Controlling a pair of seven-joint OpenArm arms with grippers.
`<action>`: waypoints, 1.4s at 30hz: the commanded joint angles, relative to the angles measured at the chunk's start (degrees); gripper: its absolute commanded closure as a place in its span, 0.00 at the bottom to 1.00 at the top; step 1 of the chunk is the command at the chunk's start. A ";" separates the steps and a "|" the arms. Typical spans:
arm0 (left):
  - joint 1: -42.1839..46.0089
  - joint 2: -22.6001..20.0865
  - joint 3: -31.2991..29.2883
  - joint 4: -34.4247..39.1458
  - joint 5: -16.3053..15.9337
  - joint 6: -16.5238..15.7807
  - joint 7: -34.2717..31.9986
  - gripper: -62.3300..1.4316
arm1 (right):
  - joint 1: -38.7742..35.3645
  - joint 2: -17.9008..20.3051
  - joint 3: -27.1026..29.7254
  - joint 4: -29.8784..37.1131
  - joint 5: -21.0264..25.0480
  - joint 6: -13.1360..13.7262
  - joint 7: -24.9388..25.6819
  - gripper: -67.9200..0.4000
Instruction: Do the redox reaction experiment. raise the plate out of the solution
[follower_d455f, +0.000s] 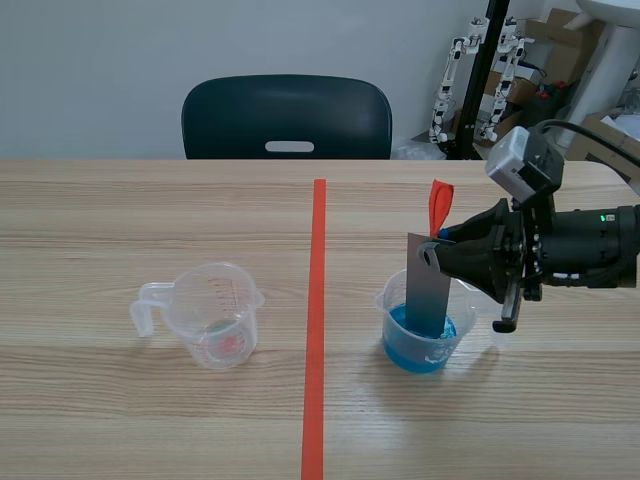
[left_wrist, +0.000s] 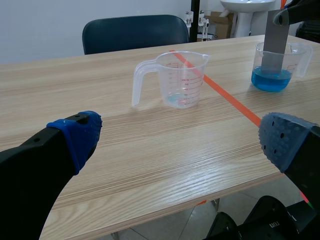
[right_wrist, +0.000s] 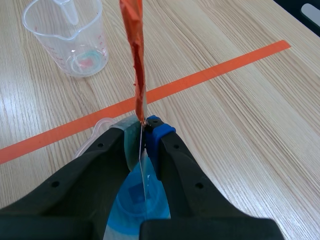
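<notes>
Right gripper (follower_d455f: 432, 252) clamped on the plate (follower_d455f: 428, 290), and the plate is standing in the cup (follower_d455f: 392, 300)!
The grey plate is upright, pinched near its top. Its lower end is down in the blue solution (follower_d455f: 418, 345), and a red tab (follower_d455f: 440, 203) sticks up above the fingers. Over on the other side, the left gripper (left_wrist: 182, 142) hangs wide apart, low over the table (left_wrist: 125, 165), well short of the empty jug (left_wrist: 180, 80).

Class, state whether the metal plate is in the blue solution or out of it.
In: the plate, held upright by the right gripper, dips its lower end into the solution.
</notes>
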 joint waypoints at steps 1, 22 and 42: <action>-0.15 -0.15 -0.11 0.81 -0.17 -0.15 -2.62 0.00 | 1.29 1.05 0.76 0.68 0.22 0.48 0.90 0.99; -0.13 -0.15 -0.11 0.81 -0.15 -0.15 -2.62 0.00 | 1.29 1.09 0.76 0.68 0.24 0.48 1.81 0.99; -0.13 -0.15 -0.11 0.81 0.07 -0.17 -2.62 0.00 | -3.02 8.04 0.76 5.38 0.24 0.48 11.69 0.98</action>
